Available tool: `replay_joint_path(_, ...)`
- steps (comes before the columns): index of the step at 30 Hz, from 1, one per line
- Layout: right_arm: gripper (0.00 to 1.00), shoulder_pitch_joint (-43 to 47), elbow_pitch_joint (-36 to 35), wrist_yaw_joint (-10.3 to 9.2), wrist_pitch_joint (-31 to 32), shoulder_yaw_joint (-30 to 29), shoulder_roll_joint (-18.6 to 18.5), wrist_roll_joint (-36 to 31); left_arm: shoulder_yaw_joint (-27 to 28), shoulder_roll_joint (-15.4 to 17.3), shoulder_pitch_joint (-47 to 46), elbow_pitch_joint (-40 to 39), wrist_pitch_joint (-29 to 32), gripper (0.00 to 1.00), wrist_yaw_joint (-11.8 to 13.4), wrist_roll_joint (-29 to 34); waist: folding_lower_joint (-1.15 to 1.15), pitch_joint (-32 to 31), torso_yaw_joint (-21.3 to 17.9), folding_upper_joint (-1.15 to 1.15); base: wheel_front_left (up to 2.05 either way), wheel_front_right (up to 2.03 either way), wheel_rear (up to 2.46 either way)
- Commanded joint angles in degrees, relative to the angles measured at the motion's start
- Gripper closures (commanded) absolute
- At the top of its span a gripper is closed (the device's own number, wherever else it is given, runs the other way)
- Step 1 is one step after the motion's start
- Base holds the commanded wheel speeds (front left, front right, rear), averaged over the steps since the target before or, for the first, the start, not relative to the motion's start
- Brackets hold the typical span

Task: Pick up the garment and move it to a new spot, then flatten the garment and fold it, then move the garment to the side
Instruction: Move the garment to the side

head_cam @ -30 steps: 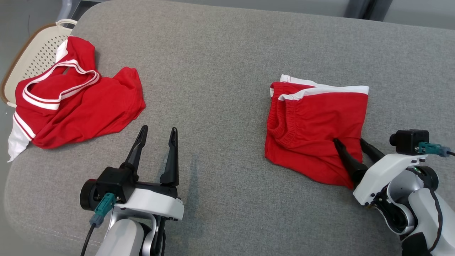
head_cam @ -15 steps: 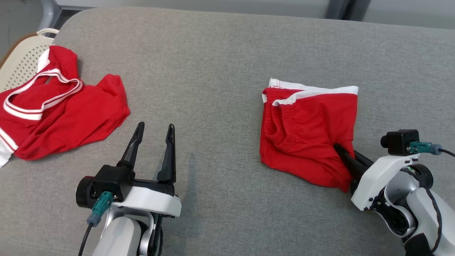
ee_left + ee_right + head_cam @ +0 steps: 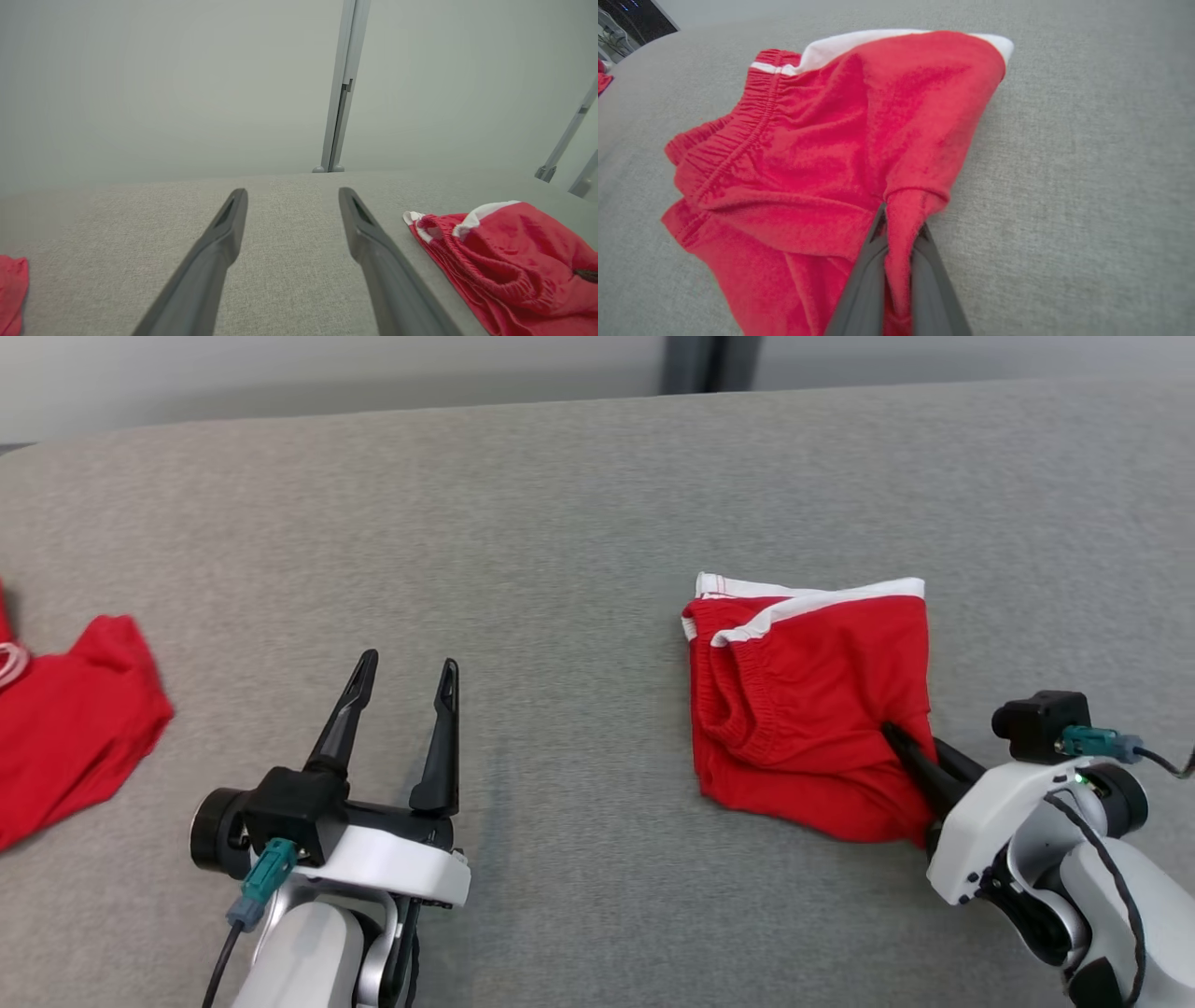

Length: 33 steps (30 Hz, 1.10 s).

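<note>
Two red garments lie well apart on the grey, cloth-covered surface (image 3: 560,504). The garment (image 3: 803,700) of the task is a pair of red shorts with white trim and a gathered elastic waistband. It lies folded into a rough square on the right half of the surface, with the white-trimmed edge on its far side and the waistband curving down its left side.

The right gripper (image 3: 910,739) reaches in from the lower right and meets the garment at its near right corner. In the right wrist view its two dark fingers (image 3: 866,284) stand narrow, pressed together on a pinched ridge of red cloth that rises between them. The rest of the garment lies slack on the surface.

The left gripper (image 3: 409,661) hangs over bare surface at the lower left, pointing away from the robot. Its fingers (image 3: 219,242) are spread wide with nothing between them, well apart from both garments. They do not touch the surface.

The second red garment (image 3: 75,737) lies crumpled at the left edge of the head view, cut by the frame, with a scrap of white trim just showing. Behind the surface stands a pale wall (image 3: 140,70) with a grey upright post (image 3: 343,84).
</note>
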Motion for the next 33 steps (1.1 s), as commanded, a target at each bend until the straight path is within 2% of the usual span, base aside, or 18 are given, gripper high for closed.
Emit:
replay_joint_path(1, 1.0, -1.51, 0.48, 0.0, -0.84, 0.72, -0.8, -0.77, -0.19, 0.63, -1.36, -0.33, 0.03, 0.0, -0.18, 0.68, 0.0, 0.92, -3.31, 0.0, 0.0, 0.0, 0.0)
replay_joint_path(9, 1.0, -7.73, 4.63, 0.0, -4.5, 5.03, -3.65, -2.26, -1.57, 2.18, -4.19, -2.87, 1.91, 0.0, -0.42, 2.59, 0.0, 5.48, -9.25, 0.0, 0.0, 0.0, 0.0)
replay_joint_path(15, 1.0, -14.51, 10.55, 0.0, -10.41, 7.48, -8.59, -4.99, -3.23, 3.5, -7.64, -6.01, 4.43, 0.0, -0.91, 4.56, 0.0, 10.88, -12.72, 0.0, 0.0, 0.0, 0.0)
replay_joint_path(18, 1.0, -17.39, 14.55, 0.0, -12.91, 6.83, -11.14, -4.92, -3.76, 3.96, -9.04, -7.54, 5.61, 0.0, -1.21, 5.12, 0.0, 13.15, -13.88, 0.0, 0.0, 0.0, 0.0)
replay_joint_path(25, 1.0, -23.48, 23.46, 0.0, -16.45, 1.87, -15.59, -4.57, -5.62, 4.09, -12.69, -10.06, 7.28, 0.0, -1.8, 6.56, 0.0, 17.18, -14.12, 0.0, 0.0, 0.0, 0.0)
replay_joint_path(33, 1.0, -28.64, 30.29, 0.0, -17.23, -1.38, -16.17, -6.2, -6.5, 4.91, -14.78, -12.32, 8.19, 0.0, -1.68, 7.72, 0.0, 19.39, -12.83, 0.0, 0.0, 0.0, 0.0)
